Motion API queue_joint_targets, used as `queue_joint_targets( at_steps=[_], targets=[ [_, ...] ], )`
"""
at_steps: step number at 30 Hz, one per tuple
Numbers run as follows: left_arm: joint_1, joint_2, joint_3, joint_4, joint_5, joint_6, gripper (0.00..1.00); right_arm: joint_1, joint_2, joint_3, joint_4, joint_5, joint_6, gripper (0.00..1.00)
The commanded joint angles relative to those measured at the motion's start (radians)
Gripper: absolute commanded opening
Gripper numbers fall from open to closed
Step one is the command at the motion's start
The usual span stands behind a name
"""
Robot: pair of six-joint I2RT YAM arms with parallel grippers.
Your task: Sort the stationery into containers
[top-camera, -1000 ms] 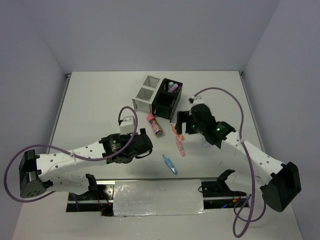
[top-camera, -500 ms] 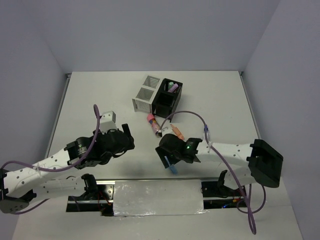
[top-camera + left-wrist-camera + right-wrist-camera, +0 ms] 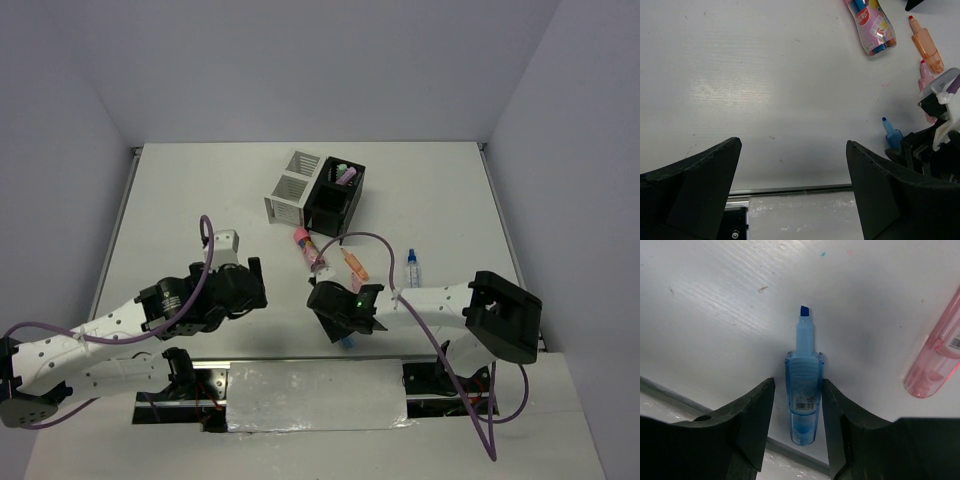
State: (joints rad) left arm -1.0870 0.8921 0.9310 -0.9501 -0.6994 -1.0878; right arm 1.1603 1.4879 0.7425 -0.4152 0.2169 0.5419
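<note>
Boxes — two: white box [image 3: 291,188], black box [image 3: 333,205].

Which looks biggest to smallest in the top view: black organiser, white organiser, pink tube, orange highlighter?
Largest: white organiser and black organiser, which look alike, so no ranking between them.
Then: pink tube.
Smallest: orange highlighter, similar length but slimmer.

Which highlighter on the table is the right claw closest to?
The blue highlighter, lying between the fingers of the right claw; the pink one and the orange one lie clear of it.
</note>
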Motion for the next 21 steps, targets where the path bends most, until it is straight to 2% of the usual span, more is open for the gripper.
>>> queue_joint_targets(
  at_steps=[1,5,6,9,12,13,17,21],
  targets=[
    [0.012,-0.002,0.014,0.017,-0.015,0.029,0.99,0.051,0.069,-0.002,0.013,-0.013,0.041,0.49],
    [0.016,0.007,0.032,0.014,-0.017,0.009,0.99,0.084,0.112,0.011,0.026,-0.002,0.053,0.22],
    [0.016,0.001,0.026,0.028,-0.015,0.0,0.99,0.087,0.106,0.011,0.03,0.004,0.055,0.04],
    [0.016,-0.036,-0.03,0.105,0.027,-0.037,0.99,0.09,0.062,0.02,0.062,0.029,0.053,0.03],
    [0.016,-0.099,-0.11,0.278,0.124,-0.064,0.99,0.088,-0.058,0.028,0.119,0.062,0.041,0.02],
    [0.016,-0.119,-0.136,0.429,0.164,-0.04,0.99,0.087,-0.131,0.024,0.166,0.068,0.035,0.02],
    [0.016,-0.188,-0.267,0.748,0.316,-0.027,0.99,0.105,-0.308,0.001,0.305,0.053,0.007,0.01],
    [0.016,-0.147,-0.264,0.867,0.374,-0.003,0.96,0.113,-0.405,0.003,0.358,0.049,-0.011,0.0]
  ],
)
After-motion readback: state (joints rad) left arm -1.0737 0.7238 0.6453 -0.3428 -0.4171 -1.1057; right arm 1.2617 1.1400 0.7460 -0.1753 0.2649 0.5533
